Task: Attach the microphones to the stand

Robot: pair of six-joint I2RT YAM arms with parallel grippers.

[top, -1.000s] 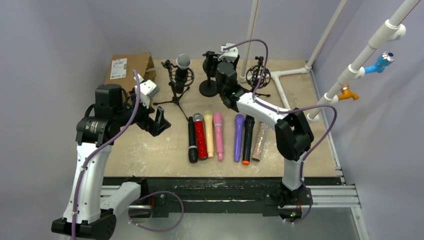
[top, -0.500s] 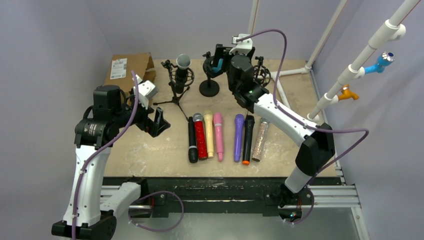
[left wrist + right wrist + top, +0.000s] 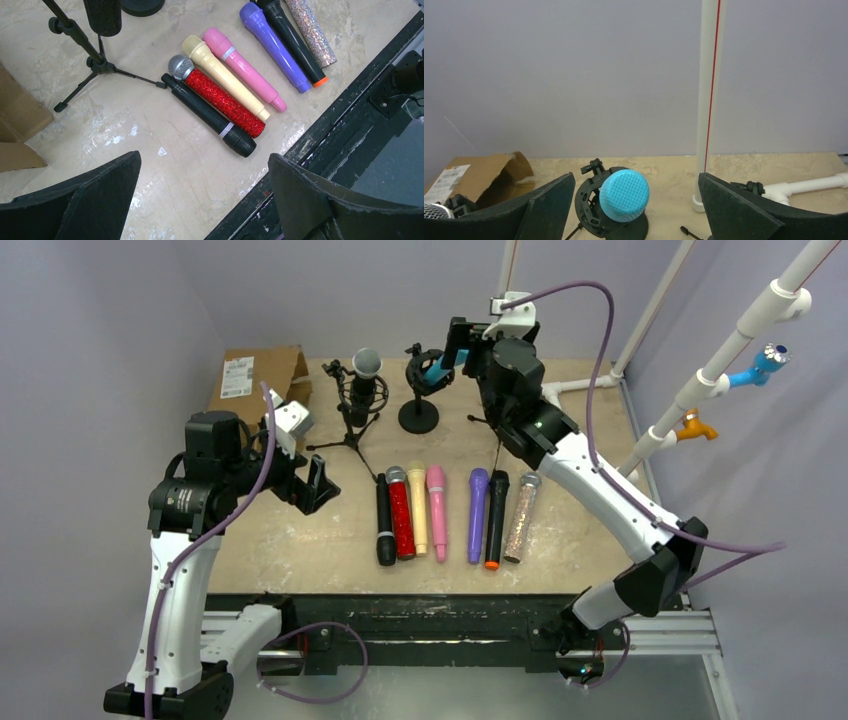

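Seven microphones lie in a row mid-table: black [image 3: 385, 525], glittery red [image 3: 400, 512], cream [image 3: 417, 505], pink [image 3: 438, 510], purple [image 3: 477, 512], black with an orange end [image 3: 495, 520] and glittery silver [image 3: 520, 515]. A blue microphone [image 3: 436, 368] sits tilted in the clamp of the round-base stand [image 3: 418, 417]. A black one with a silver head [image 3: 366, 375] stands in the tripod stand [image 3: 350, 430]. My right gripper [image 3: 468, 340] hovers open just right of the blue microphone; its mesh head [image 3: 624, 195] shows ahead of the right gripper [image 3: 636, 180], untouched. My left gripper [image 3: 315, 485] hangs open and empty above the table, the left gripper [image 3: 204, 155] near the black microphone [image 3: 210, 112].
A brown cardboard box [image 3: 255, 375] sits at the back left. White pipes [image 3: 590, 385] run along the back right corner and up the right side. A thin black stand leg [image 3: 478, 420] shows under my right arm. The black rail [image 3: 440, 605] marks the near edge.
My right gripper has opened wide and the arm has risen and drawn back to the right, leaving the blue microphone in the clamp. The left arm has not moved.
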